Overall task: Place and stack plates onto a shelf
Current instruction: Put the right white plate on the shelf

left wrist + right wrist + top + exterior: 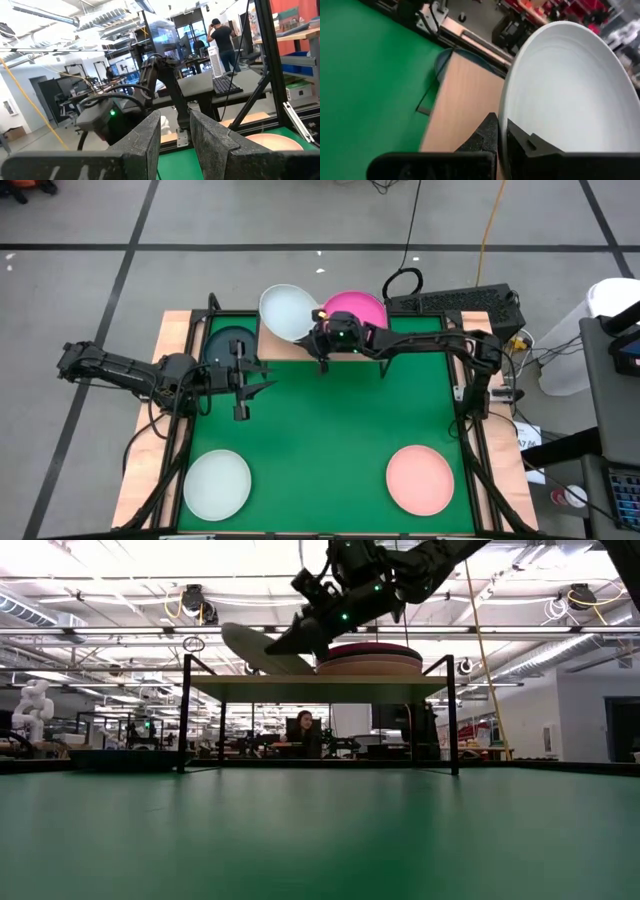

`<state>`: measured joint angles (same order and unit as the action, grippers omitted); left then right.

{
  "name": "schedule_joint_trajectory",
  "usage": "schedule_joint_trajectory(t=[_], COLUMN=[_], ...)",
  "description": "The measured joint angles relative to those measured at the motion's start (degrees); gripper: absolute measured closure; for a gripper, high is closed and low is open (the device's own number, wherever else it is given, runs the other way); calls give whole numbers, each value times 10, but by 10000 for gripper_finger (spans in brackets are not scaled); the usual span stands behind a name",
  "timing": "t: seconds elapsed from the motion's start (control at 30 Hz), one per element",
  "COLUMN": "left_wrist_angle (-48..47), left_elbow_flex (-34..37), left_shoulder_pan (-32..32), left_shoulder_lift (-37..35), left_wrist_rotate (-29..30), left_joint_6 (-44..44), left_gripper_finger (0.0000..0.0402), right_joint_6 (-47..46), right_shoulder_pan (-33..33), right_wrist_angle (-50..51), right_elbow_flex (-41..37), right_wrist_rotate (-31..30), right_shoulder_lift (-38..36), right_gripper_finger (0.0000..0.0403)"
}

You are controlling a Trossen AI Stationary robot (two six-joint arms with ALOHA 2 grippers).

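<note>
The tabletop carries a green mat. At the mat's far edge stands the shelf, a light wooden board on thin black legs. Its right half already bears a stack of plates topped by a magenta plate. A dark teal plate lies just beside the shelf's left end. A mint-white plate sits near the mat's near left corner and a pink plate near its near right corner.

The right gripper is clenched on the rim of a white plate, holding it tilted over the shelf's left half. The step in hand looks like placing this plate. Next it must be levelled, lowered onto the bare board, then let go. The left gripper waits partly parted and empty over the mat's left edge.
</note>
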<state>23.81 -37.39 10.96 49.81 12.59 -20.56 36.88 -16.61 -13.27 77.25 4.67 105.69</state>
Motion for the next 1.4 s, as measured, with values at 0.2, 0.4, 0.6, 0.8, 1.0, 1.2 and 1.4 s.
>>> schedule_joint_trajectory(t=[0.2,0.4,0.6,0.8,1.0,1.2,1.4], left_wrist_angle=[0,0,0,0,0,0,0], left_elbow_flex=[0,0,0,0,0,0,0], left_shoulder_pan=[0,0,0,0,0,0,0], left_shoulder_lift=[0,0,0,0,0,0,0], left_wrist_rotate=[0,0,0,0,0,0,0], left_joint_6=[0,0,0,0,0,0,0], left_gripper_finger=[289,289,289,289,289,289,289], right_joint_6=[-31,-37,-49,-63,-80,-96,-103], right_shoulder_pan=[-19,-11,0,0,-2,-2,-2], right_wrist_angle=[25,37,45,58,43,12,13], right_elbow_flex=[0,0,0,0,-1,-1,-1], right_wrist_rotate=[3,23,28,28,27,8,-20], right_shoulder_lift=[0,-1,-1,0,0,0,0], right_gripper_finger=[403,402,390,339,293,261,243])
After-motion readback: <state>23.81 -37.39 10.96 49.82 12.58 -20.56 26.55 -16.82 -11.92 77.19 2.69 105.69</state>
